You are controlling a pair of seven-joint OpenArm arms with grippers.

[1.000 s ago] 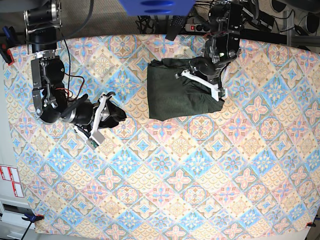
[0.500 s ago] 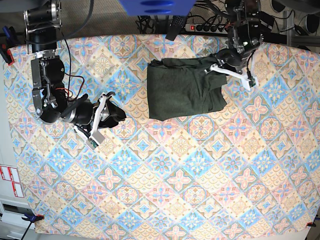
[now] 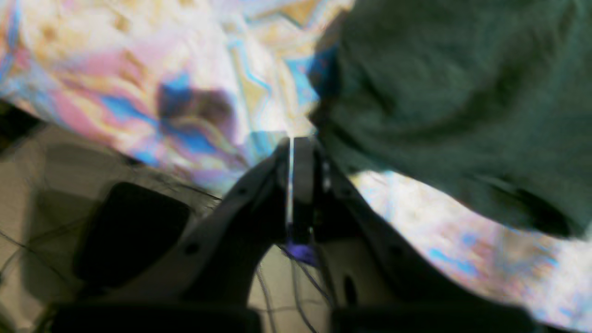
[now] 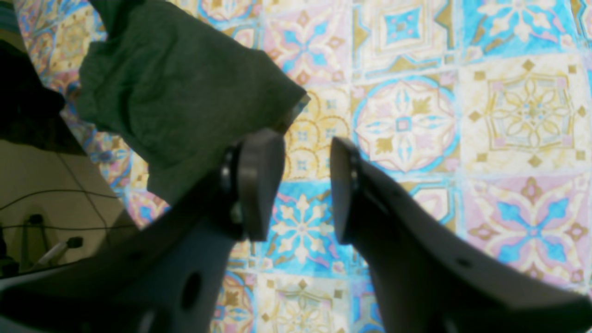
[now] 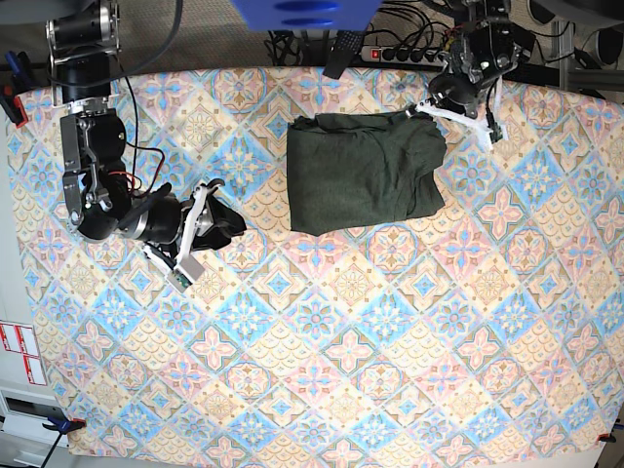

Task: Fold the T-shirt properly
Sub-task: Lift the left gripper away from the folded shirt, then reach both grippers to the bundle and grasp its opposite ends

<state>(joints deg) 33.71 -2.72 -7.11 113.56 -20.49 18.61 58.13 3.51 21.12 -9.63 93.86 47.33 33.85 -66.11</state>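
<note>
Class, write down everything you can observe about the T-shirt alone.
The T-shirt is plain dark olive-green, heathered soft knit with no print. It lies folded into a rough, slightly rumpled rectangle on the patterned tablecloth, near the far edge. Nothing grips it: the left gripper is shut beside its far corner, seemingly clear.

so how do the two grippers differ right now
The left gripper is shut, its fingers pressed together at the T-shirt's far corner. The right gripper stands open with a clear gap, farther from the shirt over the patterned cloth. Neither visibly holds fabric.
</note>
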